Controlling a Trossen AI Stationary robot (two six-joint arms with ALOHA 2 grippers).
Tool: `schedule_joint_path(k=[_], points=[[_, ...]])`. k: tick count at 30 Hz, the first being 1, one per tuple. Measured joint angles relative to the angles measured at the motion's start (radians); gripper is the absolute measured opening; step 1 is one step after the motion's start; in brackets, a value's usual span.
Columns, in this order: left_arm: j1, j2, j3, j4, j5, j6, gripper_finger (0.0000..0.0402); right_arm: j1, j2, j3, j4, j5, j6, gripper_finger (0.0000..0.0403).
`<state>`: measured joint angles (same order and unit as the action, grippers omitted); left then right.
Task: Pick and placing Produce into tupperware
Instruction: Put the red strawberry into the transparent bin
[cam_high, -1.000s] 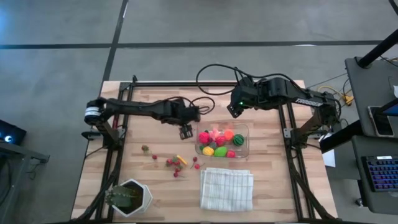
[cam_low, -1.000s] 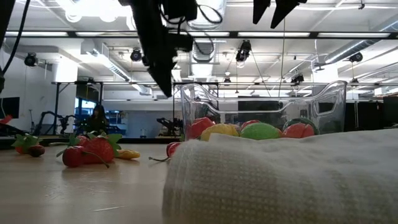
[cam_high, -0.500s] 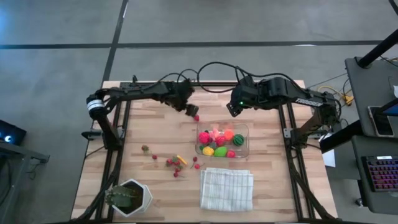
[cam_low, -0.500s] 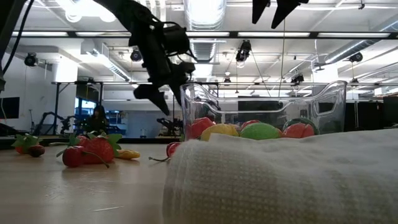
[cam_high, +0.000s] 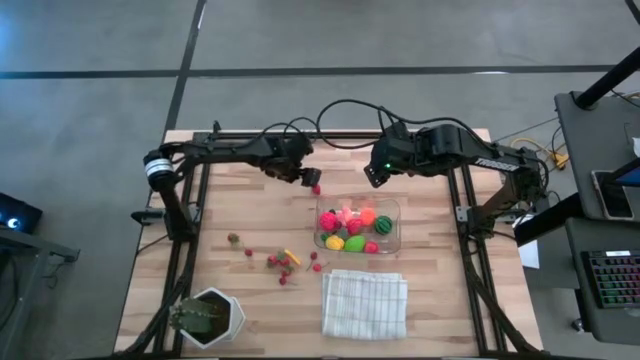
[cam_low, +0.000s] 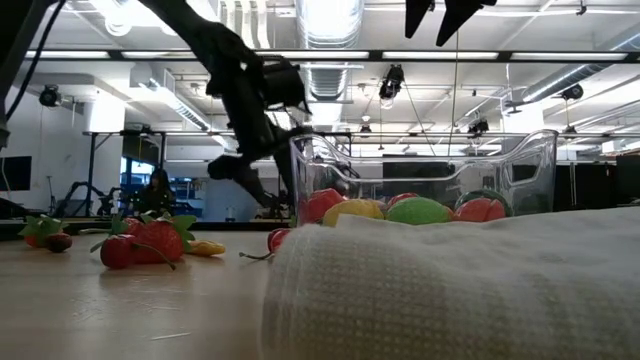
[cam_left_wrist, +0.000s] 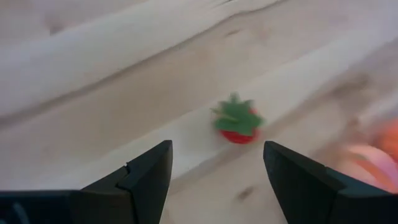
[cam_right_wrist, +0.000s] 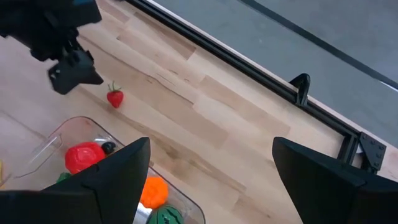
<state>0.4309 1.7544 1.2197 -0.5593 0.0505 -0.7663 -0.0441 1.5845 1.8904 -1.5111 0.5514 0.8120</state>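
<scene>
Nearest the low camera, a folded white cloth (cam_low: 450, 285) is filling the foreground, with the tupperware (cam_low: 425, 180) sitting just behind it, clear-walled and holding produce: pink, yellow, green and red pieces. Off to the side, loose strawberries (cam_low: 140, 243) are lying on the table (cam_high: 450, 280), near a potted plant (cam_high: 205, 316) at the near corner.

Further back, beyond the tupperware's (cam_high: 358, 226) far corner on the left arm's side, one stray strawberry (cam_high: 317, 188) is sitting on the wood, apart from the container. Left gripper (cam_high: 300, 176) is hovering just beside it, fingers part open and holding nothing; in the left wrist view the strawberry (cam_left_wrist: 238, 122) is lying between and ahead of the two fingers (cam_left_wrist: 146, 177), green cap showing.

Step in hand, as I judge it: grabbing this stray berry. To do it well: centre the berry between the fingers, drop low enough to close on the red body rather than the leafy cap, close gently so it isn't squirting out, then lift clear of the container wall before moving over it.

Farthest back, right gripper (cam_right_wrist: 205, 180) is waiting above the table's far side, fingers apart and empty, the strawberry (cam_right_wrist: 114, 98) visible from it.
</scene>
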Motion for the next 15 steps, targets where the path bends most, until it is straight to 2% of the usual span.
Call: schedule_joint_path(k=[8,15], points=[[-0.014,0.057,-0.011,0.036,0.0,-0.136,0.0238,0.0,0.001,0.0,0.002,0.006,-0.009,0.0329],[-0.037,0.055,-0.011,0.139,0.001,-0.174,0.0238,0.0,0.001,0.0,0.001,0.009,-0.009,0.0329]])
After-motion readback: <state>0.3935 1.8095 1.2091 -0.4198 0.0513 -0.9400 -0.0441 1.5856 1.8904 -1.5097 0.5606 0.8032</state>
